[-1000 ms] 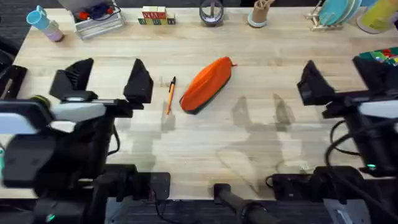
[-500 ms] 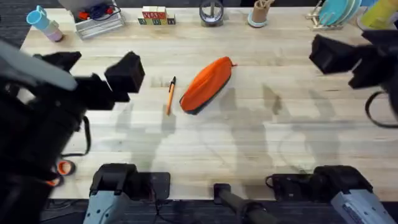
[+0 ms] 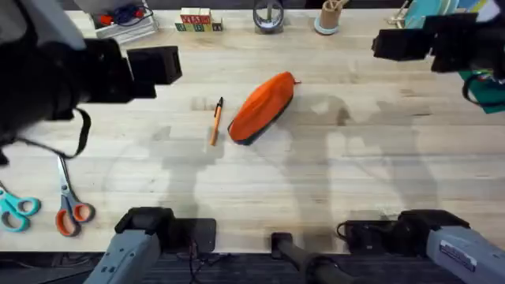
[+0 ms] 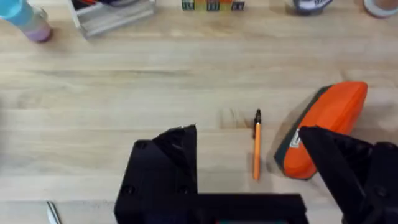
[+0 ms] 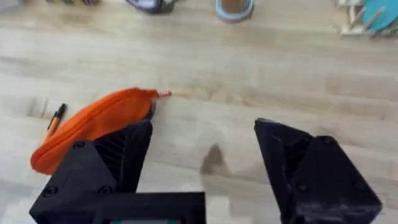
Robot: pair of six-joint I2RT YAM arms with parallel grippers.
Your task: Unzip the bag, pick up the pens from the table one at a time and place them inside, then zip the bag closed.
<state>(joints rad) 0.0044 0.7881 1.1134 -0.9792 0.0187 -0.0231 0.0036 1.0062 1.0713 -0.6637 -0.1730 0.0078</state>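
Note:
The orange bag (image 3: 263,106) lies zipped and slanted at the middle of the table (image 3: 260,181), its red zipper pull at the far end. A thin orange pen (image 3: 215,122) with a black end lies just left of it. My left gripper (image 3: 148,67) hovers high over the far left, open and empty; the left wrist view shows the pen (image 4: 257,149) and bag (image 4: 323,124) below its spread fingers (image 4: 168,162). My right gripper (image 3: 414,43) hangs open over the far right, with the bag (image 5: 93,124) well to its left.
Orange-handled scissors (image 3: 71,209) and teal scissors (image 3: 16,209) lie at the near left. Along the far edge stand a whitish tray (image 3: 126,20), letter blocks (image 3: 196,20), a round dark holder (image 3: 268,14), a cup (image 3: 327,16) and a dish rack (image 3: 426,12).
Both arms have risen and swung toward the far side of the table, uncovering the scissors at the near left. Bag and pen have not moved.

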